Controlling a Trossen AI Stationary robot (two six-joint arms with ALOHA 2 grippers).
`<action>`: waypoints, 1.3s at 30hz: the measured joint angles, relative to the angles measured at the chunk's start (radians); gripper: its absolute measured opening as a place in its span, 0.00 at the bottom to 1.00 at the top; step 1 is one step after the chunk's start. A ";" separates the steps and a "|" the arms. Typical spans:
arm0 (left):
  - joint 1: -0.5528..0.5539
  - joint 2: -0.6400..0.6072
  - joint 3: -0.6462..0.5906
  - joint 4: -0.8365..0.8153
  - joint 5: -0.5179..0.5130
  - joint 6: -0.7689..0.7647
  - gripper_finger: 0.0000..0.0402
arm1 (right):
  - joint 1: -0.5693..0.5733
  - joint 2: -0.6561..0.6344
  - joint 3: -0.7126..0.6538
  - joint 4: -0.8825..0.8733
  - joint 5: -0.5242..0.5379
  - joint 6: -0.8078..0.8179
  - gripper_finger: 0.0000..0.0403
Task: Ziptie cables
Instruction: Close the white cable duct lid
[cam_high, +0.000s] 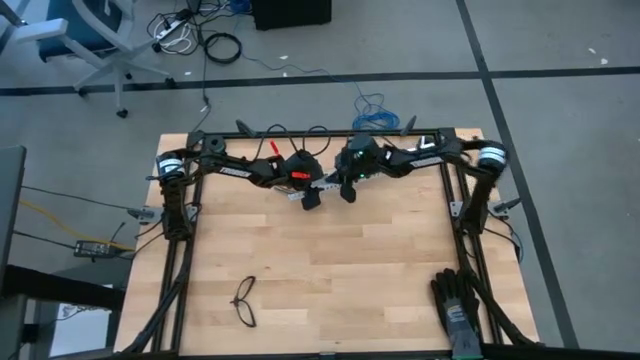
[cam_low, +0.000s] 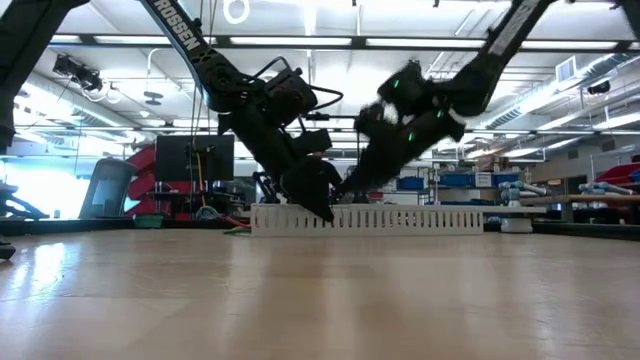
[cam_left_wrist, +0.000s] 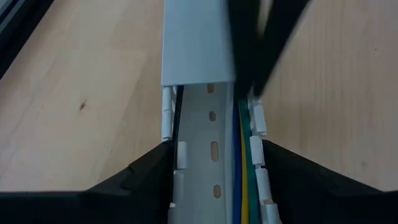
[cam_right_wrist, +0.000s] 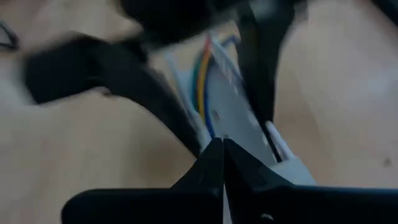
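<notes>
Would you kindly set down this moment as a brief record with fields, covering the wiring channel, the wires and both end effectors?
Surface: light wooden table
Channel: slotted white plastic wiring channel, near the table's far edge, cover on part of it
Cables: thin blue, yellow and green wires lying along one inner side of the open channel
Left end effector: fingers straddling the channel, one on each side
Right end effector: shut, tips at the channel
Also on table: black thin-framed glasses, black glove, both near the front edge
Ziptie: cannot be made out
</notes>
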 joint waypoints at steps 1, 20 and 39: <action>0.000 0.000 0.000 -0.002 0.000 0.000 0.60 | 0.002 -0.034 -0.008 -0.004 0.008 -0.013 0.00; 0.002 -0.002 -0.002 -0.017 0.026 0.023 0.60 | -0.033 0.076 0.128 -0.321 0.011 -0.063 0.00; -0.019 -0.016 -0.004 0.014 -0.044 0.116 0.60 | 0.030 -0.255 0.028 -0.269 0.044 -0.120 0.00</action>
